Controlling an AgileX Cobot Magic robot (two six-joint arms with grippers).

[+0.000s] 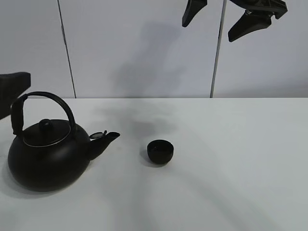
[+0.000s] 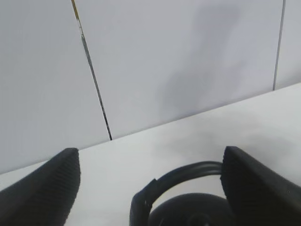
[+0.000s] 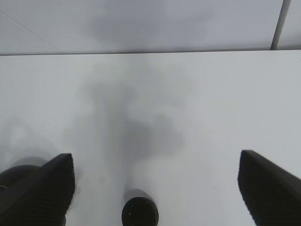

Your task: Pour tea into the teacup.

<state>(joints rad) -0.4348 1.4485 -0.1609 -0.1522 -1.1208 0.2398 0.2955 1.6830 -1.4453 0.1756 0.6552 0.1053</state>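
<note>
A large round black kettle [image 1: 48,154] with an arched handle [image 1: 48,98] stands on the white table [image 1: 231,159] at the left, its spout pointing right. The small black teacup [image 1: 160,151] stands upright to the right of the spout, apart from it. My left gripper [image 1: 12,89] is at the left edge, just behind the handle. In the left wrist view it [image 2: 150,155] is open and empty, with the kettle handle [image 2: 178,176] below between the fingers. My right gripper [image 1: 221,19] hangs open and empty high above the table. In the right wrist view it [image 3: 155,157] looks down on the teacup [image 3: 139,212] and the kettle's edge [image 3: 14,174].
A white panelled wall [image 1: 144,48] with dark vertical seams [image 1: 67,53] rises right behind the table's far edge. The arms cast soft shadows on the wall and on the table behind the teacup.
</note>
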